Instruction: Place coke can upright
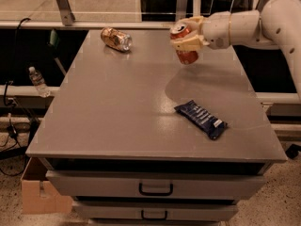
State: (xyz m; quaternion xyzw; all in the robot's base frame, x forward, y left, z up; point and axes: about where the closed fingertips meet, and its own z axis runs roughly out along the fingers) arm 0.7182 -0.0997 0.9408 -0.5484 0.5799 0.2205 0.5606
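Observation:
The red coke can [186, 55] with a silver top is held nearly upright, tilted slightly left, just above the far right part of the grey table [117, 107]. My gripper [187, 36] reaches in from the right on a white arm, and its cream fingers [189, 42] are shut around the can's upper half. The can's bottom hangs slightly above the tabletop, with its shadow on the surface below.
A gold-brown can [115, 38] lies on its side at the far left of the table. A dark blue snack wrapper [201, 119] lies flat at the near right. Drawers with handles [155, 190] sit under the tabletop. A water bottle [37, 81] stands left of the table.

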